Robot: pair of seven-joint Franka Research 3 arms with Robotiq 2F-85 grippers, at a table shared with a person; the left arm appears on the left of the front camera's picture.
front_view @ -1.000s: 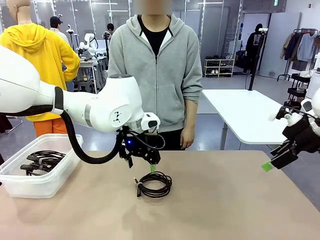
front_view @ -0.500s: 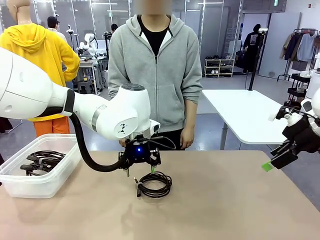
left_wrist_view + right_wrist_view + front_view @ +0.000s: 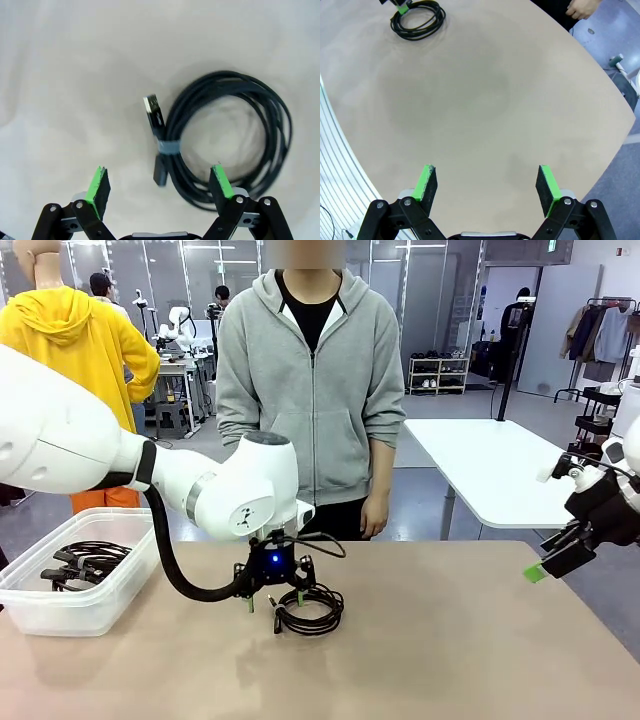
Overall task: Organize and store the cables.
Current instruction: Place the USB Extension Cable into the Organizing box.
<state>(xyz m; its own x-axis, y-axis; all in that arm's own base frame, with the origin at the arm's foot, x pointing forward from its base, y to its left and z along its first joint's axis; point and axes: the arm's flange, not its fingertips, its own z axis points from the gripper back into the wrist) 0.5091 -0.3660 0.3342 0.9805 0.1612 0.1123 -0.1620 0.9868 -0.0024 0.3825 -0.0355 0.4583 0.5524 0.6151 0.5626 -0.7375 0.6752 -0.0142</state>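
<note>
One coiled black cable (image 3: pixel 311 609) lies on the tan table (image 3: pixel 450 640) near the middle, bound by a grey band, with a plug end sticking out. My left gripper (image 3: pixel 274 601) hangs open just above the table at the coil's left edge. In the left wrist view the green fingertips (image 3: pixel 99 183) straddle the banded part of the cable (image 3: pixel 227 142), and the left gripper (image 3: pixel 159 175) touches nothing I can see. More coiled cables (image 3: pixel 84 559) rest in the clear box (image 3: pixel 60 610). My right gripper (image 3: pixel 546 564) is open and empty above the table's right edge; in its own wrist view, the right gripper (image 3: pixel 485 175) is far from the cable (image 3: pixel 417 18).
A person in a grey hoodie (image 3: pixel 311 380) stands at the table's far side, hands down. The clear box sits at the left edge of the table. A white table (image 3: pixel 490 465) stands behind on the right.
My left gripper has dropped lower and shifted slightly left, now straddling the coil's left side just above the table. The right arm and the cable have not moved.
</note>
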